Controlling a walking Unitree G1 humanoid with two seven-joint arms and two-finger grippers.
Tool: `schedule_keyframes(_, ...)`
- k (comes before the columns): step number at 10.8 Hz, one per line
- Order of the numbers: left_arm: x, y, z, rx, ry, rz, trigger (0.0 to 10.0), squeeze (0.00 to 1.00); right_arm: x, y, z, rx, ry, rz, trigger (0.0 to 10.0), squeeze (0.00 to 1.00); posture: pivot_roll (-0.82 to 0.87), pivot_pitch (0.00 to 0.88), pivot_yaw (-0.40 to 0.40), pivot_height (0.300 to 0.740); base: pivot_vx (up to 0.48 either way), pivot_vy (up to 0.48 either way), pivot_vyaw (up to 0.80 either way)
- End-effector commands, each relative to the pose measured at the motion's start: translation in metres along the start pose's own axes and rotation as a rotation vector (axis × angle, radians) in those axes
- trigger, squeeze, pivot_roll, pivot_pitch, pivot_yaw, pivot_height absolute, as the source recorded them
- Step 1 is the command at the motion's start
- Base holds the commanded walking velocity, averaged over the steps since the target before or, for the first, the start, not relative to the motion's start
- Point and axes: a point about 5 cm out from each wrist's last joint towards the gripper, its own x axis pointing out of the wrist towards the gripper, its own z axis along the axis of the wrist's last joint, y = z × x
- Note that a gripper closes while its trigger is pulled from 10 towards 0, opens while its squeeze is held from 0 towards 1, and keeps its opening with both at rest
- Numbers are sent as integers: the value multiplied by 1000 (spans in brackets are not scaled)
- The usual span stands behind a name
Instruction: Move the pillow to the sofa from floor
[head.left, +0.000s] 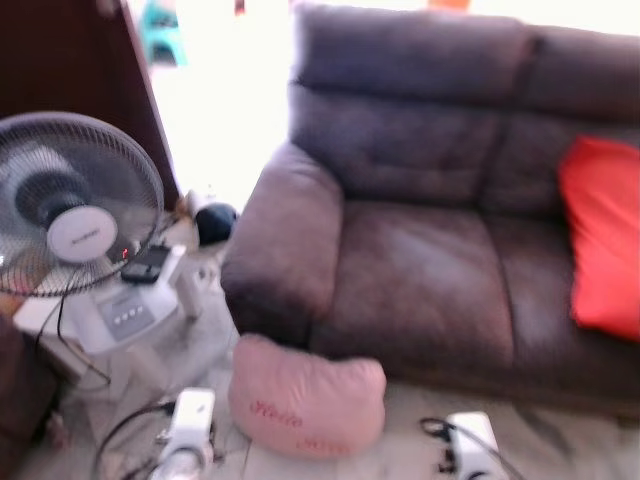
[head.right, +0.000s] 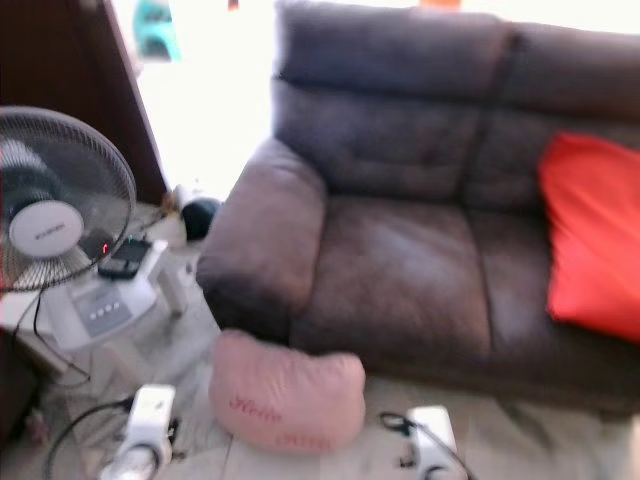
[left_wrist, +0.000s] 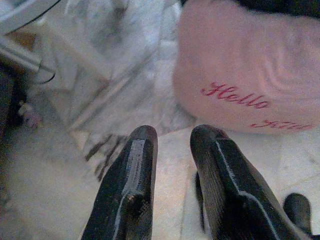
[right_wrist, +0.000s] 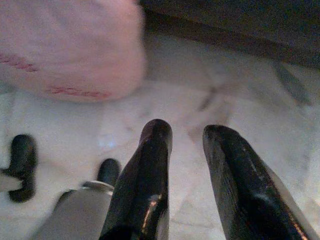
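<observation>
1. The pink pillow (head.left: 306, 396) lies on the pale marble floor (head.left: 560, 455), its back edge touching or just short of the base of the dark sofa (head.left: 420, 270), below the joint of the left armrest and the seat

2. It is broader than it is tall, with its long axis running roughly along the sofa front, across the robot's line of sight; red script lettering shows on the face turned up and toward the robot

3. The left gripper (left_wrist: 172, 137) hangs above the floor with the pillow ahead of its tips and off to one side; its two black fingers stand a narrow gap apart and hold nothing

4. The right gripper (right_wrist: 187, 132) also points down at bare floor, with the pillow's edge ahead and to the side; its fingers are slightly parted and empty

5. In the head views the pillow sits between the two wrists, closer to the left one, so I judge the left arm the nearer, though a two-sided grasp along the long axis looks open to both

6. The seat just behind and above the pillow is free; a red cushion (head.left: 603, 235) leans on the right seat, well apart

7. A standing fan (head.left: 78, 205) is at the left, with a cable trailing on the floor near the left arm

8. The head views are blurred, the grippers are cut off at the lower edge there, and the lettering's second line is unreadable
</observation>
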Motion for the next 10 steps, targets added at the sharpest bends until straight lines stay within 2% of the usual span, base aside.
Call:
schedule_keyframes(1,0,-3,-1,-2,8,-8,10000,0,-1,-6,-2,4,-1,-14,10000,0,46,31,-56,740,352,0,0)
schedule_keyframes(3,0,-3,0,-4,8,-10,10000,0,-1,-7,-2,1,1,-14,10000,0,47,29,-58,740,311,0,0)
schedule_keyframes(7,1,-5,3,-24,-15,-25,10000,0,-1,-7,-2,0,0,-15,10000,0,46,23,-60,740,0,0,0)
schedule_keyframes(10,1,-5,2,-33,2,-17,10000,0,-1,-7,-3,6,3,-17,10000,0,47,27,-59,740,0,0,0)
